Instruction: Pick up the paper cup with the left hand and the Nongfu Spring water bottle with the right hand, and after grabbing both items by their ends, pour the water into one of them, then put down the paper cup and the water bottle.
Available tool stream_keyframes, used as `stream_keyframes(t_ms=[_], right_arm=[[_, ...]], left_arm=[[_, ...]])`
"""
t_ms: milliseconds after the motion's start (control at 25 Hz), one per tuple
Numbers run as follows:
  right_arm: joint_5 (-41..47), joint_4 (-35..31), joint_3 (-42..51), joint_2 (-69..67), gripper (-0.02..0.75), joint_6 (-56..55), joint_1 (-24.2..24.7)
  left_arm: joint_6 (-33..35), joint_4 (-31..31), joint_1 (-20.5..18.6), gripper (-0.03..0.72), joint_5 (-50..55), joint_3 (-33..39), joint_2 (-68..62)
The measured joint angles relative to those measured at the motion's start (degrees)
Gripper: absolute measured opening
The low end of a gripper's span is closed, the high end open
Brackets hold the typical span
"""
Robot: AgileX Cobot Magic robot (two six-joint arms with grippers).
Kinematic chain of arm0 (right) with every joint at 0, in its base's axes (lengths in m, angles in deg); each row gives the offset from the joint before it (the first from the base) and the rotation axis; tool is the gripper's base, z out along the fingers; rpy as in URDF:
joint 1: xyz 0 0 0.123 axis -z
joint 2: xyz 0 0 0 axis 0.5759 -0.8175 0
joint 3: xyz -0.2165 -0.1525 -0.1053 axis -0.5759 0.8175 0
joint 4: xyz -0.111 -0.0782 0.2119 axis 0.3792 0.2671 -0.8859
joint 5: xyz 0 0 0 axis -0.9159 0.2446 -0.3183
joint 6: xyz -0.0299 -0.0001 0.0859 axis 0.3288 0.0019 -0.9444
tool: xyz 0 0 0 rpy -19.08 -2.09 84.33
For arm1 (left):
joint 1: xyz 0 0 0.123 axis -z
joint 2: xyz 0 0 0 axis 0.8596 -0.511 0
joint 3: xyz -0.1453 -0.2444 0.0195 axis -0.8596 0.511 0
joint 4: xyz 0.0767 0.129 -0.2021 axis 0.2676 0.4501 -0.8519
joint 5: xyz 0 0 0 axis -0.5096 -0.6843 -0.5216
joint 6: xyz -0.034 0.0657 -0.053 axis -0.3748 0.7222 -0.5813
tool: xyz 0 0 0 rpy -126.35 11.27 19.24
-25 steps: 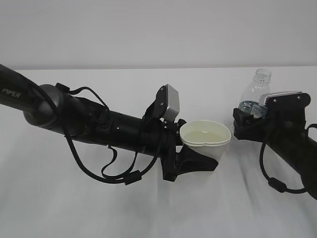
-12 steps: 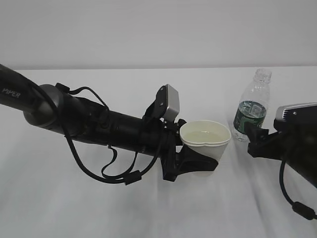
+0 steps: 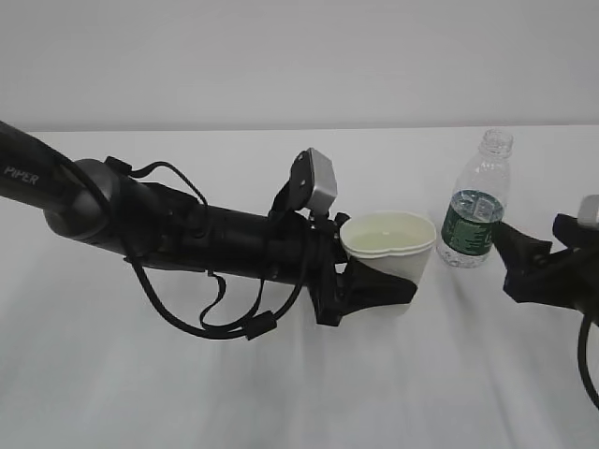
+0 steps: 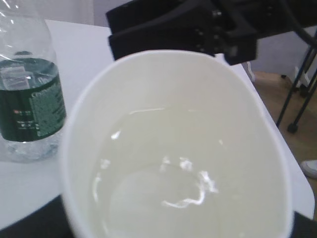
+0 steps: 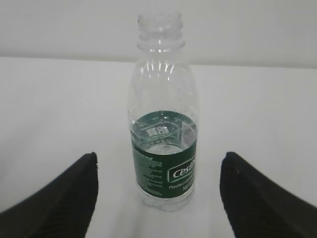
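My left gripper is shut on the white paper cup, its black fingers wrapped round the lower wall. The cup is upright and holds clear water; in the left wrist view the cup fills the frame. The water bottle stands upright and capless on the table, right of the cup. My right gripper is open, low at the right edge, apart from the bottle. In the right wrist view the bottle stands beyond the spread fingers.
A white cloth covers the table, with a plain wall behind. The left arm and its looped cables stretch across the left half. Right of the table, bare floor and a stand's legs show in the left wrist view.
The right gripper has drawn back to the right, leaving the bottle standing by itself. The left arm has barely moved with the cup in its grip.
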Motion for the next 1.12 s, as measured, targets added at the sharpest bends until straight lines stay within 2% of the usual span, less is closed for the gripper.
stream_keyframes(t_ms=[280, 480, 920, 1120], right_arm=[[0.0, -1.1, 6.9, 10.8, 0.575, 0.0, 0.0], [0.0, -1.1, 8.9, 12.2, 0.576, 0.0, 0.0], [0.0, -0.9, 9.3, 12.2, 0.576, 0.0, 0.0], [0.0, -0.7, 9.3, 12.2, 0.576, 0.0, 0.0]], left_arm=[[0.0, -4.1, 0.0, 0.429, -1.2, 0.0, 0.0], [0.0, -5.7, -0.3, 0.429, -0.7, 0.0, 0.0], [0.0, -6.9, -7.9, 0.429, 0.9, 0.0, 0.0], [0.4, -7.2, -10.0, 0.429, 0.9, 0.0, 0.0]])
